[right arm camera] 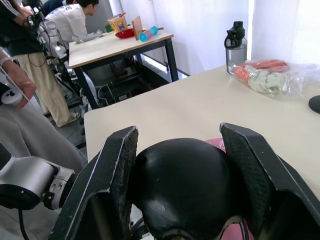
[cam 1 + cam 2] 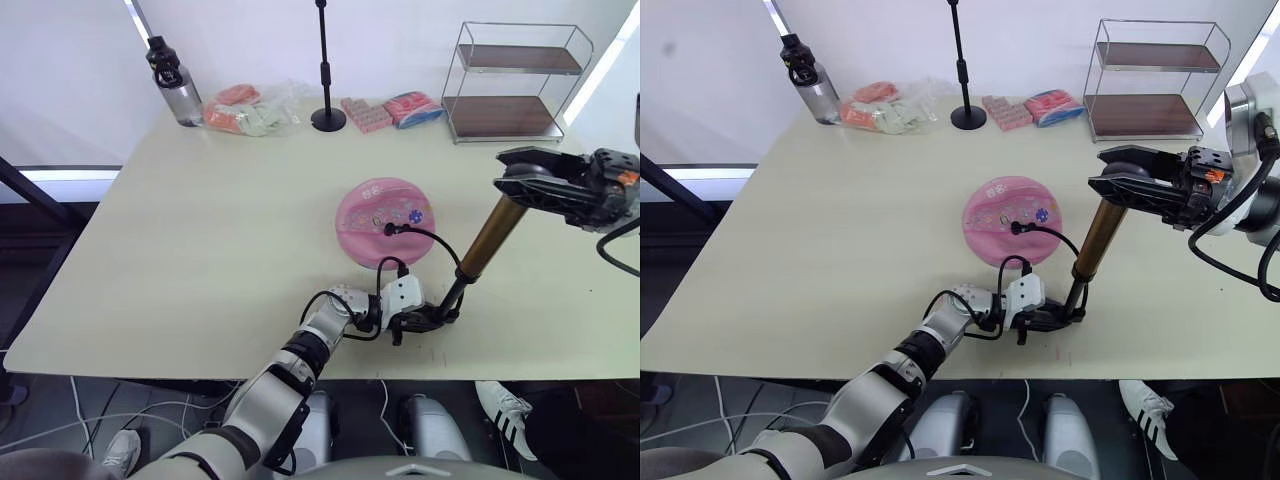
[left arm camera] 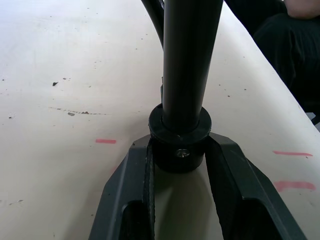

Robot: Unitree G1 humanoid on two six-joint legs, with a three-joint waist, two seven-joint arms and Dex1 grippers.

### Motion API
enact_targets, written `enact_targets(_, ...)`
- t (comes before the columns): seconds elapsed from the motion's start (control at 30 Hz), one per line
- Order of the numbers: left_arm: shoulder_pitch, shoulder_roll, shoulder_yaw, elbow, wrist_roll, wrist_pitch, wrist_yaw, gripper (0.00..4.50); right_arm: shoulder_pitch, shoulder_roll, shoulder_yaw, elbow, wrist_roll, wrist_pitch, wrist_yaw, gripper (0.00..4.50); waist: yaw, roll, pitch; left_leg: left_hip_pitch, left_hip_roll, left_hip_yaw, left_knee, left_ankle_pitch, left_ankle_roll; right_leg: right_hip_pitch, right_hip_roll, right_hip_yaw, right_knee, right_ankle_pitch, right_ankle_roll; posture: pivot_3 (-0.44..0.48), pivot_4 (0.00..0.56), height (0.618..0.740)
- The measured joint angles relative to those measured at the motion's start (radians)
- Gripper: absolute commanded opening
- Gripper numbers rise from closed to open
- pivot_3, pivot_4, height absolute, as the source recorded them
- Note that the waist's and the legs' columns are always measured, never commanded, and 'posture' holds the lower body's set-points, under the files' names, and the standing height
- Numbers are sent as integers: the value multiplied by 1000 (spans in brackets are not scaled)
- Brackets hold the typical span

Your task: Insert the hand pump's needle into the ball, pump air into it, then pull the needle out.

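Slim gold-bronze hand pump point(image 2: 487, 238) braced tilted near table's front edge: left gripper point(image 2: 428, 320) clamping black base, right gripper point(image 2: 535, 180) clasping rounded black handle for stroking; hose feeding nearby pink rubber ball point(image 2: 385, 219).

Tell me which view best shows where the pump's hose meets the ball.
The left eye view: the black hose loops from the hand pump to the top of the pink ball. The right eye view matches. The left wrist view shows the pump's base; the right wrist view a sliver of ball behind the handle.
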Motion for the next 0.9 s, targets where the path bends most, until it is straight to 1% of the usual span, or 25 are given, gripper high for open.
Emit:
enact_targets(0.1, -2, -1, 0, 9, 3, -1, 3, 1000, 76, 25, -37, -43, -43, -58, 21, 2156, 0, -1, -1, 2, 0, -1, 0, -1, 1, 3, 1, -1, -1, 0, 0, 0, 150, 740)
enact_targets(0.2, -4, 0, 2, 21, 3, -2, 15, 1000, 174, 94, -32, -81, -123, -153, 34, 2156, -1, -3, -3, 3, 0, -2, 1, -1, 1, 4, 2, -1, 0, -1, -1, 0, 150, 740)
enact_targets(0.23, -4, 0, 2, 23, 3, -2, 16, 1000, 186, 103, -27, -84, -134, -165, 36, 2156, -1, -4, -4, 4, 0, -2, 2, -1, 1, 5, 3, -1, 0, -1, -1, 0, 150, 740)
enact_targets(0.33, -5, 1, 3, 30, 5, -2, 22, 1000, 242, 138, 5, -99, -202, -237, 49, 2156, -2, -6, -6, 6, 1, -2, 2, -1, 1, 7, 3, -1, 0, -2, -3, 0, 150, 740)
enact_targets(0.37, -3, 1, 2, 39, 8, -2, 28, 1000, 314, 180, 78, -101, -304, -334, 84, 2156, -4, -9, -7, 17, 1, -1, 1, -1, 1, 17, 3, -1, 0, -4, -2, 0, 150, 740)
enact_targets(0.43, -2, 1, 2, 39, 9, -2, 29, 1000, 330, 189, 100, -99, -330, -358, 88, 2156, -4, -10, -8, 18, 3, -1, 1, -1, 1, 17, 3, -1, 0, -5, 0, 0, 150, 740)
enact_targets(0.5, -1, 1, 2, 45, 10, -1, 28, 1000, 364, 232, 149, -72, -408, -442, 106, 2156, -3, -15, -13, 18, 2, -2, 0, -1, 1, 17, 3, -1, -1, -5, -1, 0, 150, 740)
enact_targets(0.63, 6, 0, 4, 46, 10, 0, 33, 1000, 416, 319, 240, 29, -549, -626, 126, 2156, -3, -19, -17, 19, 3, -2, -1, -1, 1, 18, 3, -1, -1, -3, -4, 0, 150, 740)
enact_targets(0.7, 8, 0, 4, 45, 11, 1, 36, 1000, 433, 342, 271, 74, -590, -690, 132, 2156, -4, -18, -18, 20, 3, -1, -1, -1, 1, 18, 3, -1, -1, -3, -4, 0, 150, 740)
enact_targets(0.8, 11, 1, 4, 43, 11, 0, 37, 1000, 433, 352, 277, 87, -609, -735, 146, 2156, -4, -17, -19, 20, 3, -1, -1, -1, 1, 18, 3, -1, -1, -3, -4, 0, 150, 740)
enact_targets(0.9, 10, 1, 4, 42, 11, 0, 37, 1000, 418, 342, 269, 79, -605, -728, 151, 2156, -3, -17, -19, 20, 3, -1, -1, -1, 1, 18, 3, -1, -1, -3, -4, 0, 150, 740)
